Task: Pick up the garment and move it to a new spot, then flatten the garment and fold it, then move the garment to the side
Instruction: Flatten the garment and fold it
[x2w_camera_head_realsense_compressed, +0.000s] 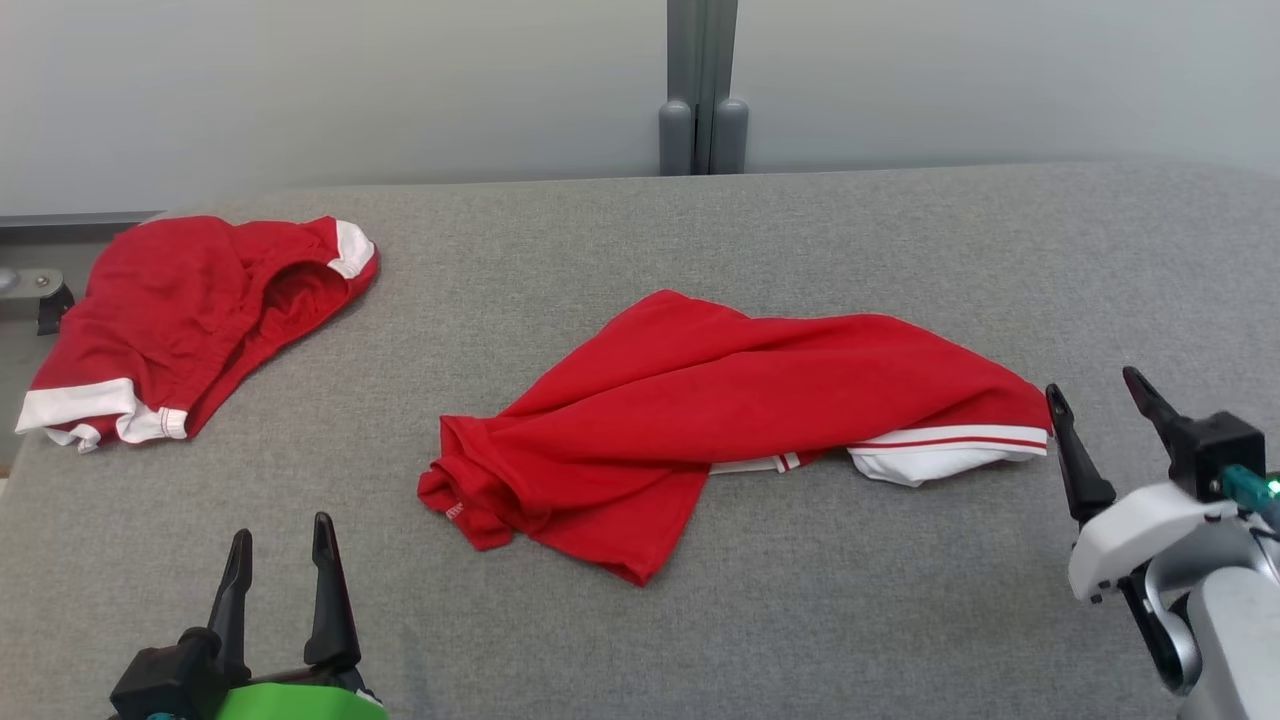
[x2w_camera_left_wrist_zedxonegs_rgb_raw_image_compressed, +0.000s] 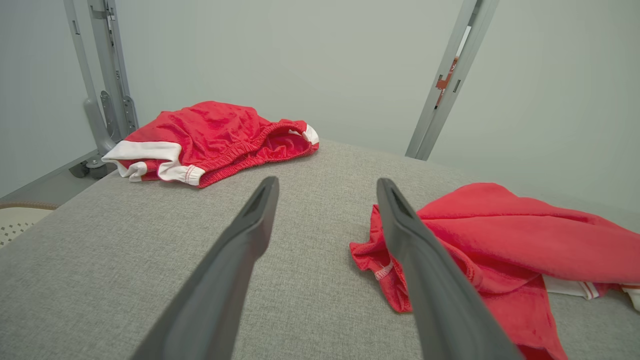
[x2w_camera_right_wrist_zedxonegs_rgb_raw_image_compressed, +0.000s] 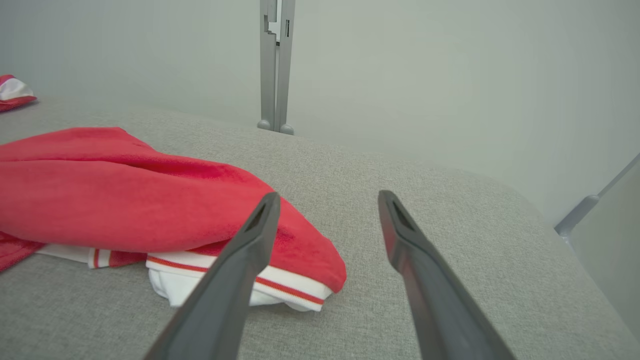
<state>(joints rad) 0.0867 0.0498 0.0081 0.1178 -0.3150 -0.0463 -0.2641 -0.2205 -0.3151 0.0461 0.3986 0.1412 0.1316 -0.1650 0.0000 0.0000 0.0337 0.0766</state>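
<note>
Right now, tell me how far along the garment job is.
Done: the red shirt lies loose in the middle of the table, so the first move may be finished; I cannot confirm it. In hand: nothing. The right gripper stands open beside the shirt's white-striped end, the left gripper open and clear of it. Left: the shirt is bunched and twisted, so flattening, folding and moving it aside all remain.
</note>
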